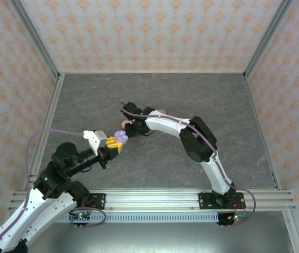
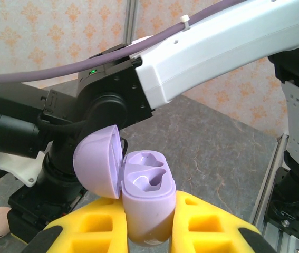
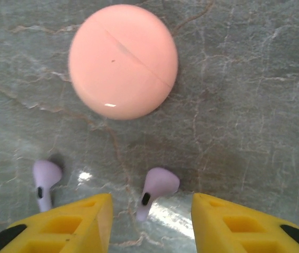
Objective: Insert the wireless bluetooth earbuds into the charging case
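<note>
Over the middle of the grey table [image 1: 202, 100], the left gripper [image 2: 152, 232] clamps a lavender charging case [image 2: 146, 195], lid open. The right gripper [image 3: 148, 205], fingers apart, hangs near a closed pink case [image 3: 123, 60], straddling one lavender earbud [image 3: 158, 184]; the second earbud [image 3: 45, 178] lies just outside

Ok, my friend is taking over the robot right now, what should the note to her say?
Left gripper: shut on the lavender charging case, lid open, both sockets empty.
Right gripper: open, astride one lavender earbud on the table, not touching.
Second lavender earbud lies beside it; closed pink case nearby.
Done: case held open. Left: pick and seat both earbuds.
</note>
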Robot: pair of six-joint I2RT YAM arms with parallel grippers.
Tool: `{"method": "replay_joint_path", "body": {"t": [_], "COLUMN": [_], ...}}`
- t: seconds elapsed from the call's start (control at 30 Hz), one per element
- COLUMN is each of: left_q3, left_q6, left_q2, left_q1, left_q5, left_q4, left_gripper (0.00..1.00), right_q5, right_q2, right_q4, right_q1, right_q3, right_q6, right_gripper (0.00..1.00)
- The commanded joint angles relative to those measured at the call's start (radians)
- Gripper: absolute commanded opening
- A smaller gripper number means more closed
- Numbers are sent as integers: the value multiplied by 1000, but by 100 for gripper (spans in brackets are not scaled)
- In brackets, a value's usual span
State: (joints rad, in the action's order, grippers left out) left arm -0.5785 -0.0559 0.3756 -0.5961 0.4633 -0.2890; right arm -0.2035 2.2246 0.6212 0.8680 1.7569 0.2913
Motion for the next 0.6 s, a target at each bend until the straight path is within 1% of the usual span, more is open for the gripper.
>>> {"method": "replay_joint_path", "body": {"t": [0.0, 0.13, 0.43, 0.57], "left_q3": [5, 6, 9, 9], "left_q6": [-8, -7, -7, -8], "left_q2": [-13, -12, -9, -3], "left_q1": [-5, -5, -5, -5], "left_q5": [7, 6, -1, 0], "left_q4": [20, 23, 25, 26], "left_gripper": [0, 0, 0, 0], "right_q5": [75, 75, 53, 47], "right_q2": [30, 52, 92, 103], "right_q4": [68, 65, 74, 77], "right_q1": [3, 3, 9, 11], "right_q3": [48, 68, 99, 102], "right_q6": [-10, -19, -19, -22], "right_gripper": [43, 42, 33, 31]}}
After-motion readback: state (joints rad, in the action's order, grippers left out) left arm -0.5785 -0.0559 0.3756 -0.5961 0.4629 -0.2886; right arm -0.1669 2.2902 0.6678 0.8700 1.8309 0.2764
